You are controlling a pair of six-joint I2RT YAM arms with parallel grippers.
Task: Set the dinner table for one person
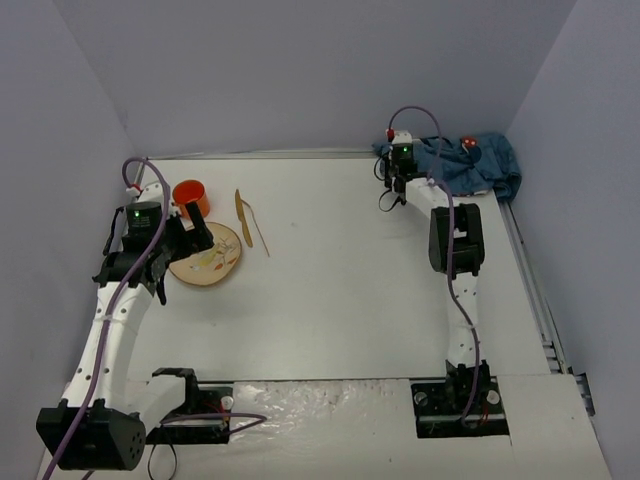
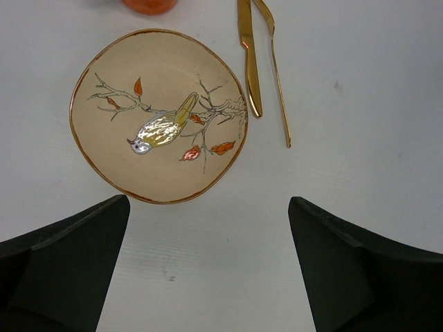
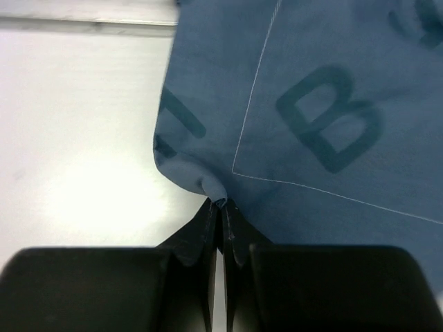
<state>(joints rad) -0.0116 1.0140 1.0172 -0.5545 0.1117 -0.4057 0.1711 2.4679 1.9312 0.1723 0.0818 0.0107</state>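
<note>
The white dinner table (image 1: pixel 350 280) fills the top view. A tan plate with a painted bird (image 1: pixel 207 257) (image 2: pixel 159 114) lies at its left, with an orange cup (image 1: pixel 190 195) (image 2: pixel 149 5) behind it and a gold knife (image 1: pixel 242 215) (image 2: pixel 248 62) and gold fork (image 1: pixel 258 230) (image 2: pixel 277 76) to its right. My left gripper (image 1: pixel 165 262) (image 2: pixel 208 235) hovers open and empty just near of the plate. My right gripper (image 1: pixel 398 178) (image 3: pixel 221 205) is shut on a fold at the edge of the blue cloth mat (image 1: pixel 465 160) (image 3: pixel 318 117) crumpled at the far right.
Grey walls close in the table on the left, back and right. The mat lies bunched against the back right corner, by the metal rim (image 1: pixel 530 270). The arm bases (image 1: pixel 460 400) sit at the near edge.
</note>
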